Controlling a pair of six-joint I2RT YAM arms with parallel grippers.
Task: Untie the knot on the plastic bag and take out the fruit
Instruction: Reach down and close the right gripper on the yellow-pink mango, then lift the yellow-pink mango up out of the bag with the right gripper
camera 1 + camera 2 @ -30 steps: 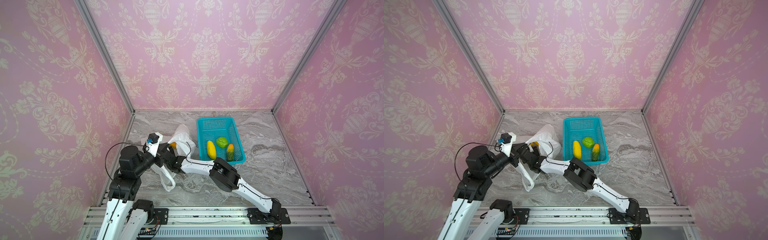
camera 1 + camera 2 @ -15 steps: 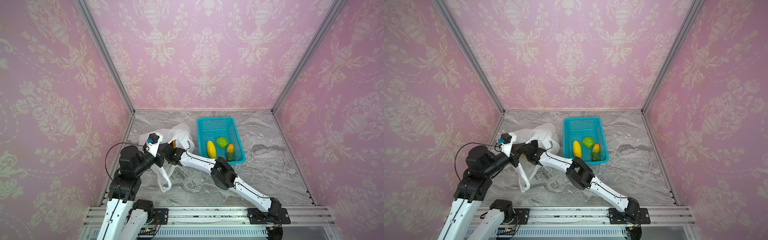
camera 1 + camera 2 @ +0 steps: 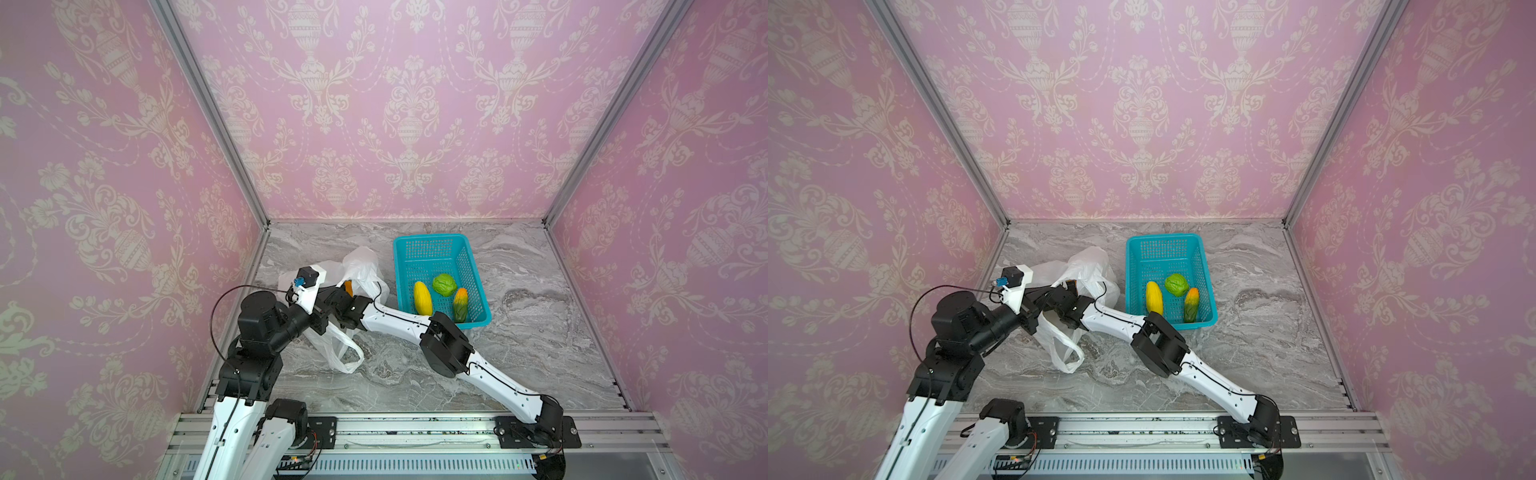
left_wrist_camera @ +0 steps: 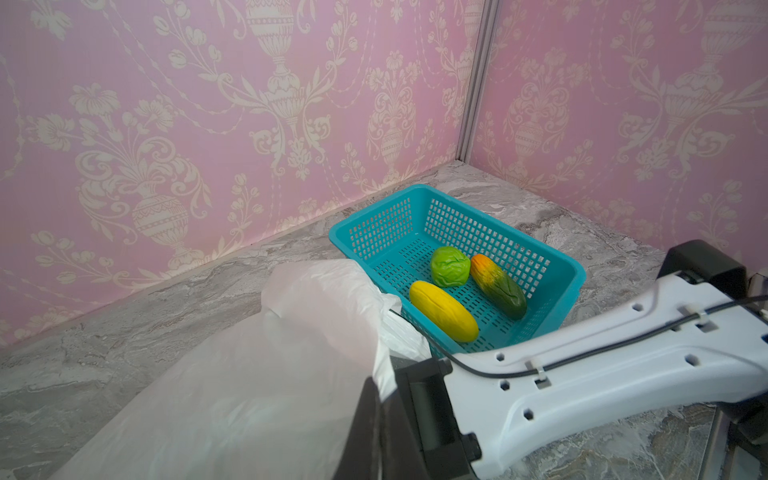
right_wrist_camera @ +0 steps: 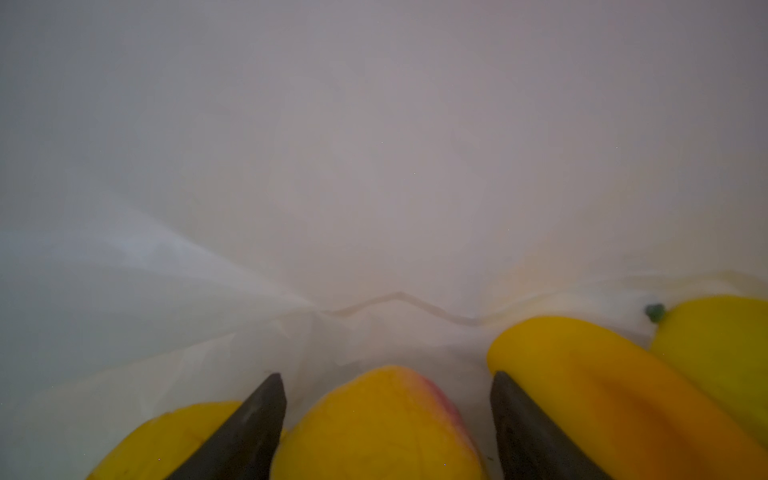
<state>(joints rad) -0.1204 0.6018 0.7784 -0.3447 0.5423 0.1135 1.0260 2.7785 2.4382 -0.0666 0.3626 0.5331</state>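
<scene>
Fruit (image 3: 422, 297) is split — in both top views three pieces lie in the teal basket (image 3: 440, 245) toward the surface's back edge, with more inside the plastic bag (image 3: 360, 266) near the left edge, where the right arm (image 3: 395, 322) reaches in. Left wrist view: left jaws shut, apparently pinching the bag's rim. Right wrist view: right jaws wide, straddling a yellow-pink fruit (image 5: 374, 424) — crowding neighbours or snagged film could make it slip when they close.
</scene>
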